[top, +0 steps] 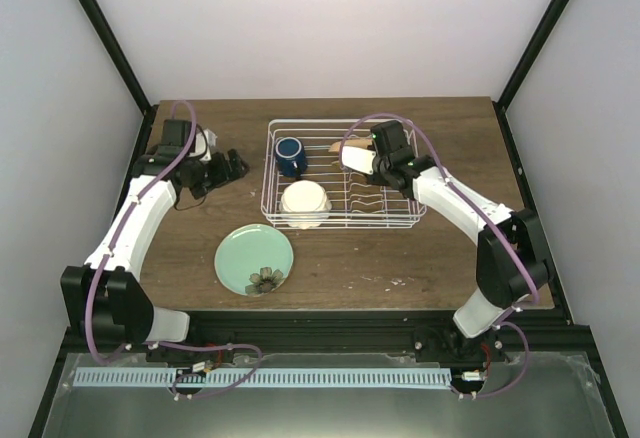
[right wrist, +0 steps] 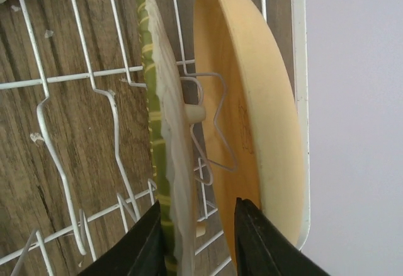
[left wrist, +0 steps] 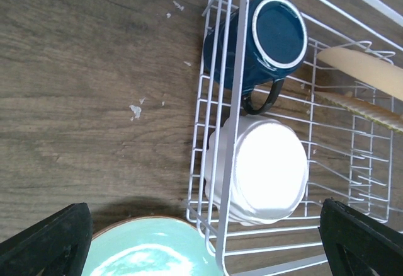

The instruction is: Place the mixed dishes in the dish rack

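Across the middle of the table (top: 430,258) sits the white wire rack (top: 385,226). In its back left corner is the dark blue mug (top: 290,155), handle turned toward the white dish (top: 304,201); the dish sits just in front of it, in the front left corner.

Farther right in the rack two plates stand on edge in neighbouring slots. One is the orange-yellow plate (right wrist: 264,112), close against the rack's outer rim; beside it is a wavy-edged plate with green and yellow stripes (right wrist: 167,118); a wire tine rises between them.

The mint-green plate (top: 250,253) lies flat on the table, outside the rack and just in front of its front left corner; its dark flower mark (top: 265,280) is at the near edge.

The right gripper (right wrist: 200,241) hangs over the two standing plates with its jaws partly apart. One finger (right wrist: 154,244) overlaps the striped plate's rim and the other is in front of the orange-yellow plate; a gap shows beside the rim, so nothing is pinched.

The left gripper (left wrist: 201,247) is left of the rack; its jaws are spread wide and hold nothing.
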You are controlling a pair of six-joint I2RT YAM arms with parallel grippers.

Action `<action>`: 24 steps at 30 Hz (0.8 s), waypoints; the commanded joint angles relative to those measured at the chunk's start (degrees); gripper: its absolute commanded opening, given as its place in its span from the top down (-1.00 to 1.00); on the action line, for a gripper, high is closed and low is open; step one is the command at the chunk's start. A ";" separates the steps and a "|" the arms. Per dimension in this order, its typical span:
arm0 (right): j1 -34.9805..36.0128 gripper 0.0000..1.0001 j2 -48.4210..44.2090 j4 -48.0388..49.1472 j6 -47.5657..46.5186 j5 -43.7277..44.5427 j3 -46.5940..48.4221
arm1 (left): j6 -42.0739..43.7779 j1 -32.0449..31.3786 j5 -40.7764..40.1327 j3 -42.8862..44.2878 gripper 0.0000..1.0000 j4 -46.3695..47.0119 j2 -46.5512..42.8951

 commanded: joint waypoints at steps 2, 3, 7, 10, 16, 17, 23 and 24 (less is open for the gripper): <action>0.51 0.41 -2.58 -3.31 2.08 -0.15 1.00 | -1.26 0.20 -3.86 -0.61 -1.00 -5.28 0.56; 0.53 0.41 -3.06 -4.36 3.05 -1.04 1.76 | -1.52 0.14 -4.94 -0.58 -1.00 -6.75 0.74; 0.82 0.37 -4.86 -8.37 7.99 -7.08 5.68 | -3.23 0.20 -10.12 -1.12 -1.00 -13.40 1.31; 1.34 0.23 -5.48 -8.52 12.50 -13.36 7.91 | -4.82 0.21 -12.12 -2.41 -1.00 -16.11 0.71; 1.93 0.06 -3.40 -6.13 21.37 -24.49 12.83 | -8.27 0.20 -10.51 -6.97 -1.00 -16.26 -2.22; 1.93 0.05 -2.61 -5.47 23.20 -25.35 13.78 | -9.21 0.23 -10.22 -7.89 -1.00 -16.10 -2.82; 1.96 0.06 5.07 -5.17 32.98 -25.10 23.19 | -14.46 0.30 -9.85 -14.24 -1.00 -15.07 -6.77; 1.96 0.06 6.00 -4.91 33.69 -25.04 24.32 | -15.18 0.24 -9.92 -15.38 -1.00 -14.83 -7.63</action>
